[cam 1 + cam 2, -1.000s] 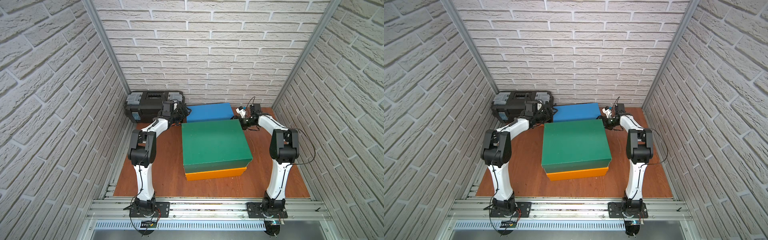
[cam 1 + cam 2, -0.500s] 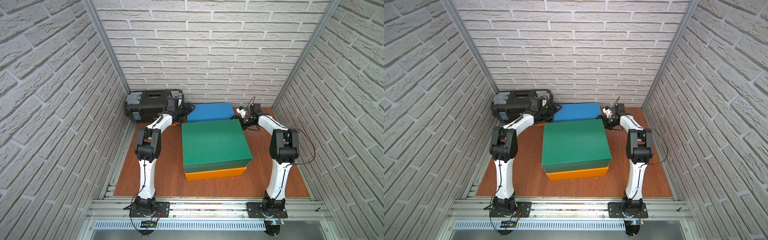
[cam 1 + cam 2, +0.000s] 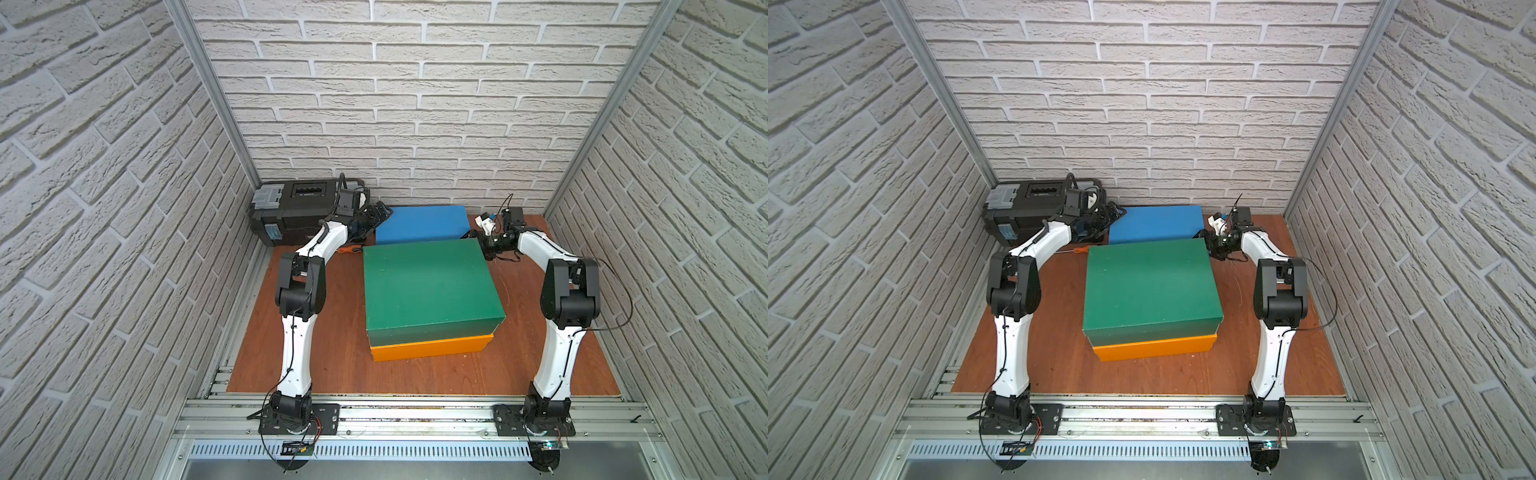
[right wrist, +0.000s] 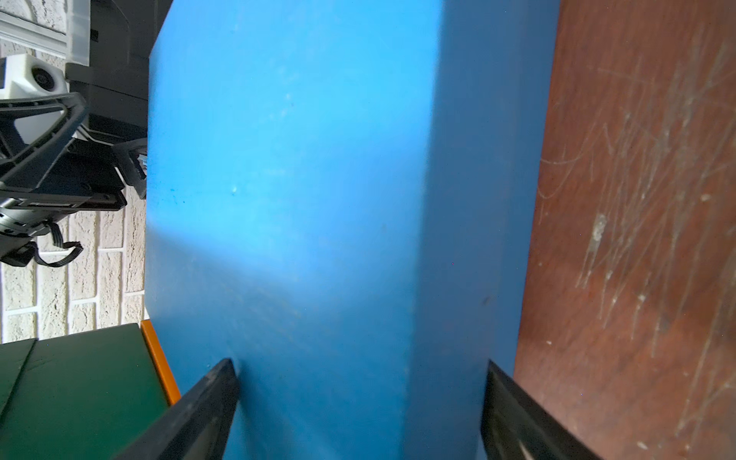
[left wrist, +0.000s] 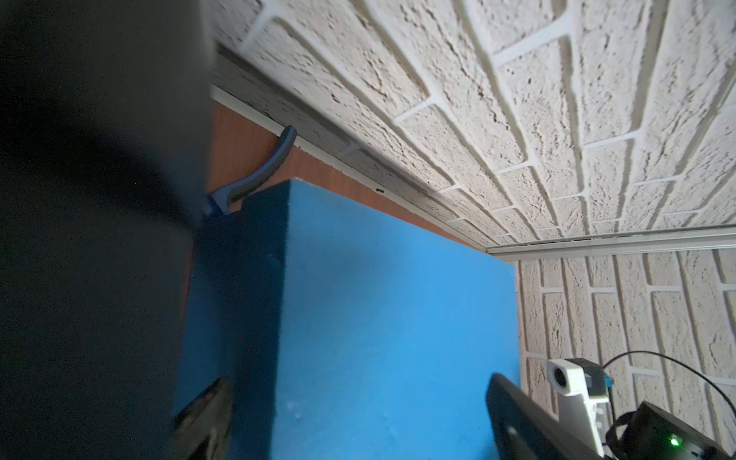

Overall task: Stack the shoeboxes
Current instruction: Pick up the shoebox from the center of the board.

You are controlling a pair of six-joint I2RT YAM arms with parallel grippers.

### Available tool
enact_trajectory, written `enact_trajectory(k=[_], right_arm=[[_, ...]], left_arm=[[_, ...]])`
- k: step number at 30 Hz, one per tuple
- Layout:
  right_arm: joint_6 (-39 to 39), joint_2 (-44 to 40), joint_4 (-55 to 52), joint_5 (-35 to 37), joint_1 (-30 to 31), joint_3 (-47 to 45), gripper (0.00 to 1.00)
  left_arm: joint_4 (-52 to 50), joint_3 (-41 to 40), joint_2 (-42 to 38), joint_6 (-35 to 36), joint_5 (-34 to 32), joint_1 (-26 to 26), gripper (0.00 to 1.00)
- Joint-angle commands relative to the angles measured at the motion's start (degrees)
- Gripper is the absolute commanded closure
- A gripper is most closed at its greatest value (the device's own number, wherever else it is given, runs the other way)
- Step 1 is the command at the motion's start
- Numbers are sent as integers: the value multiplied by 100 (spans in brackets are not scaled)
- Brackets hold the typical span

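**Two Boxes Stacked, Blue One Waiting for Its Lift**

The green shoebox (image 3: pixel 430 286) lay squarely on the orange shoebox (image 3: pixel 432 347) in the middle of the wooden table (image 3: pixel 332 340), so two thirds of the stack looked done. The blue shoebox (image 3: pixel 419 224) sat flat on the table just behind that pair, close to the back wall (image 3: pixel 415 124). Whether it touched the stack or only stood beside it, the top views did not settle. The black toolbox (image 3: pixel 299 208) stood in the back left corner, near the blue box's left end.

The step in hand looked like a two-armed grasp of the blue box. The left gripper (image 5: pixel 358 398) was at its left end and the right gripper (image 4: pixel 354 382) at its right end. In each wrist view the fingers stood apart with a corner edge of the box between them, close to its faces. Whether either pair was clamped on it could not be told.

The next move would call for both pairs to bite firmly. After that would come an even lift high enough to clear the green lid, a carry toward the front and a level set-down. An uneven lift could tilt the box or nudge the stack.

An orange-handled tool (image 3: pixel 349 249) lay on the table just left of the stack's back corner. A grey-blue handle (image 5: pixel 263 171) lay behind the blue box by the wall.
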Motion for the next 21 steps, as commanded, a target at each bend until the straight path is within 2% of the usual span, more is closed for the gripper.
enact_trajectory(k=[1, 21], right_arm=[[66, -651, 566, -770, 401, 41, 10], [192, -1229, 642, -421, 651, 393, 10]], left_arm=[[459, 326, -126, 137, 600, -253, 2], [55, 1167, -445, 650, 340, -275, 2]])
